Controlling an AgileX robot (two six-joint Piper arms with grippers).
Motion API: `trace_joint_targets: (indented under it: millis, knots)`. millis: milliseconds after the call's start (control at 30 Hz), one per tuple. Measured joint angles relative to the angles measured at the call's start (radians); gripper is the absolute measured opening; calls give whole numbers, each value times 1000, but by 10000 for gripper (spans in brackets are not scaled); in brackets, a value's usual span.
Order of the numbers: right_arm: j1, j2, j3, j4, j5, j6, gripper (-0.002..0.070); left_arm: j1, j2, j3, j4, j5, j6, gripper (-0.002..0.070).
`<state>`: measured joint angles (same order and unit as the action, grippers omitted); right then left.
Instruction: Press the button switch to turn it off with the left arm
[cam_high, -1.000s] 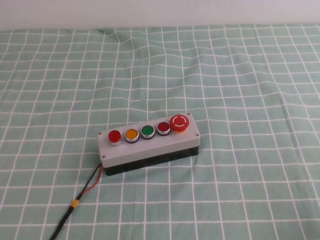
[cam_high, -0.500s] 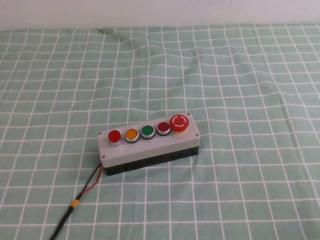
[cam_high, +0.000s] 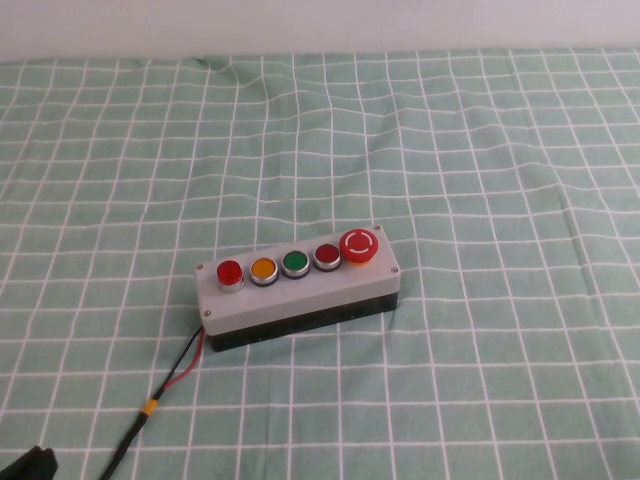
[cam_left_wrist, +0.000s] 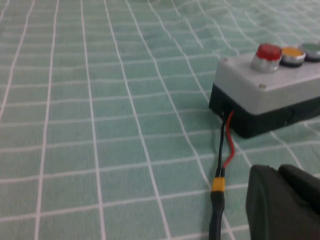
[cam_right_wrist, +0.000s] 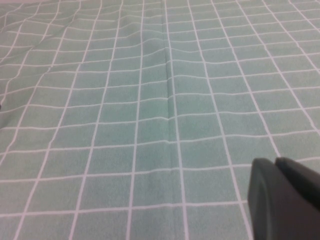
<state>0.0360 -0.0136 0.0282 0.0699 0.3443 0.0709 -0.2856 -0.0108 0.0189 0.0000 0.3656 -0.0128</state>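
The button switch (cam_high: 229, 272) is a small bright-red button with a silver ring at the left end of the grey box (cam_high: 300, 295). It also shows in the left wrist view (cam_left_wrist: 268, 52), unpressed and untouched. My left gripper (cam_high: 28, 466) just shows at the bottom left corner of the high view, well short of the box. In its wrist view the left gripper (cam_left_wrist: 278, 173) has its fingers together and holds nothing. My right gripper (cam_right_wrist: 275, 165) is shut and empty over bare cloth, and it is out of the high view.
On the box stand an orange button (cam_high: 263, 269), a green button (cam_high: 295, 263), a darker red button (cam_high: 327, 257) and a large red mushroom button (cam_high: 359, 246). A red and black cable (cam_high: 150, 405) runs from the box toward the near edge. A green checked cloth (cam_high: 480, 150) covers the table.
The tip of my left gripper has come into the high view at the bottom left corner. The box and buttons have not moved.
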Motion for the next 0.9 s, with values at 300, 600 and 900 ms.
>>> trace_joint_targets:
  millis: [300, 600, 900]
  knots:
    - [0, 0, 0, 0, 0, 0, -17, 0, 0, 5, 0, 28, -5, -2]
    - [0, 0, 0, 0, 0, 0, -17, 0, -2, 5, 0, 28, -5, -2]
    - [0, 0, 0, 0, 0, 0, -17, 0, -2, 5, 0, 28, -5, -2]
